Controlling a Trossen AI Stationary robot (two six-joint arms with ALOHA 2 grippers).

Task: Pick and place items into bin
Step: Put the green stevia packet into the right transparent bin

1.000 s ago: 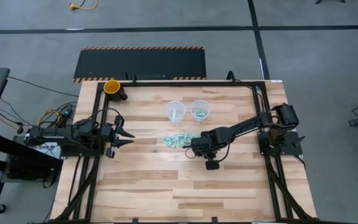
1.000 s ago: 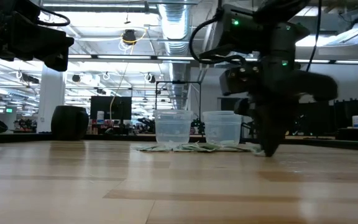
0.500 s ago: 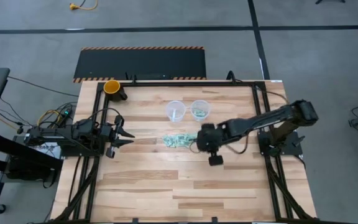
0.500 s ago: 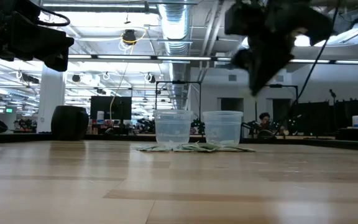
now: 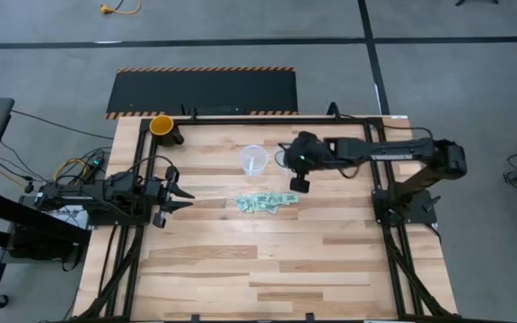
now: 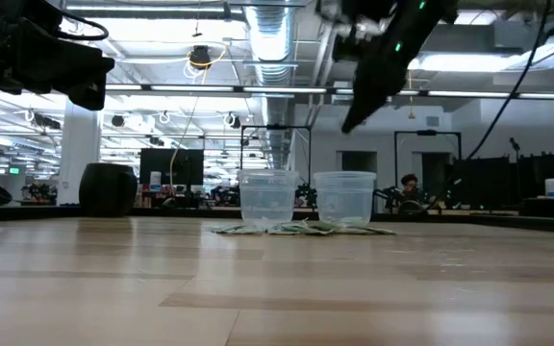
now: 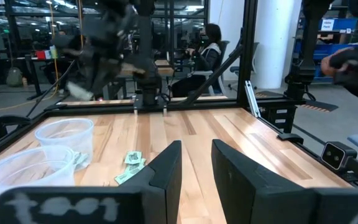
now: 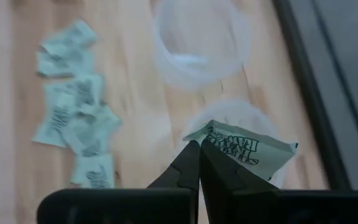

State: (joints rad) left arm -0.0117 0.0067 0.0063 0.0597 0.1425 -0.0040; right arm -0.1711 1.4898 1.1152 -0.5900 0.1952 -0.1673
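Several small green-and-white packets (image 5: 263, 203) lie in a loose pile on the wooden table, also in the right wrist view (image 8: 73, 124). Beyond the pile stand two clear plastic cups (image 5: 253, 161) (image 6: 344, 199). My right gripper (image 5: 289, 165) (image 6: 348, 123) hangs high above the right-hand cup (image 8: 229, 115), shut on one packet (image 8: 244, 147). My left gripper (image 5: 187, 193) (image 7: 197, 168) waits at the table's left side, level and open, with nothing between its fingers. My right gripper pinches the packet by one end (image 8: 211, 142) between its two fingertips. The fingers slant down from above. The rest of the packet sticks out sideways past the fingers, lifted clear, over the mouth of the right-hand clear cup.
A black mug, orange-yellow inside (image 5: 162, 126), stands at the far left corner of the table. A black frame (image 5: 366, 126) runs round the table's edges. Bare wood stretches across the near half (image 5: 267, 269). People sit in the room beyond the table (image 7: 207, 40).
My right gripper has risen from the table beside the pile and swung toward the far edge, tipping less steeply, until it hangs over the right-hand clear cup. The packet has come up with it, clear of the table. The pile and cups have stayed put.
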